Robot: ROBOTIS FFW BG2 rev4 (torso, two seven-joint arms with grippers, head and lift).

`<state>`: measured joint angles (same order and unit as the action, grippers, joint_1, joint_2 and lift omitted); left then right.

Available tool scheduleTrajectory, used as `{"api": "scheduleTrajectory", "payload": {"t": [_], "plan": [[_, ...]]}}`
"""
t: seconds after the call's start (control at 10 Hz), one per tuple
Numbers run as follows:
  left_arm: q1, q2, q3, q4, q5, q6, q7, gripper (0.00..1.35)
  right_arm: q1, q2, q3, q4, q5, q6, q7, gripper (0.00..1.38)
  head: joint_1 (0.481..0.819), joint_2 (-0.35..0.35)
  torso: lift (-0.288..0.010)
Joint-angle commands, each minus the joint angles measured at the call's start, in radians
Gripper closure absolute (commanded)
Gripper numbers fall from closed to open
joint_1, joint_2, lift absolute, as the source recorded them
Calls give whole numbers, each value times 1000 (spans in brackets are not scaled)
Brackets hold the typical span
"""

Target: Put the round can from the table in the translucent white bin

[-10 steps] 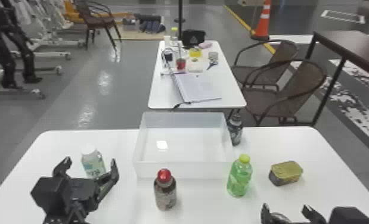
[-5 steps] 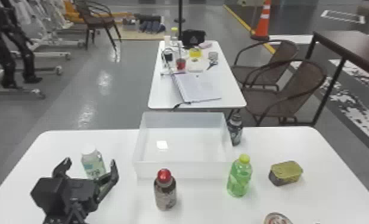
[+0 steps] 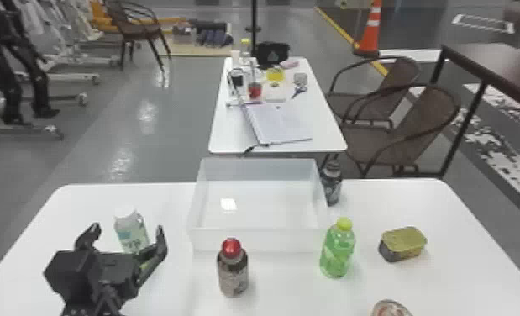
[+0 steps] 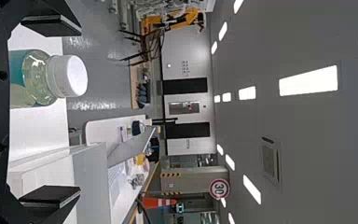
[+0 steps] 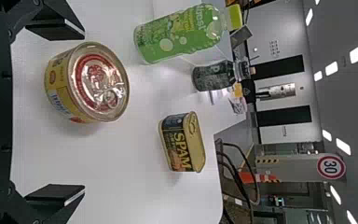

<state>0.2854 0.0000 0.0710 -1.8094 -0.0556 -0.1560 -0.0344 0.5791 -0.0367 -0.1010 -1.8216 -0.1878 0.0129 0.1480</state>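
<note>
Right gripper (image 5: 81,113): fingers set wide apart, nothing between them held. The round can (image 5: 98,81) sits upright on the white table (image 5: 121,163) just ahead of it, ring-pull lid up, nearer the finger on the green bottle's side. Can not gripped. Farther out from this gripper and to its left, the green bottle (image 3: 337,250) stands upright, yellow-green cap on. Farther out than the round can and over to its right, a rectangular can (image 3: 403,243) rests on the table. Well beyond the gripper, past the green bottle, a dark bottle (image 3: 331,185) stands near the right side of the translucent white bin (image 3: 254,239). That bin lies ahead and to the left of the right gripper, ahead and to the right of the left gripper (image 3: 127,230). Left gripper: held over the table's left part, fingers also well spread, nothing clasped. A white-capped bottle (image 3: 132,231) stands upright ahead of it, nearer the finger away from the bin. Red-capped bottle (image 3: 232,269) upright to this gripper's right, on the near side of the bin.
</note>
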Motion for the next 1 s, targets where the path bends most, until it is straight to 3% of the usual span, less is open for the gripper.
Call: {"api": "scheduleTrajectory", "payload": {"t": [0.0, 0.9], "plan": [[-2, -3, 0, 2, 2, -2, -1, 105, -19, 1, 0, 28, 4, -1, 10, 133, 549, 0, -100], [-6, -3, 1, 18, 19, -27, 1, 105, -137, -17, -8, 96, 37, 35, 77, 133, 549, 0, -100]]}}
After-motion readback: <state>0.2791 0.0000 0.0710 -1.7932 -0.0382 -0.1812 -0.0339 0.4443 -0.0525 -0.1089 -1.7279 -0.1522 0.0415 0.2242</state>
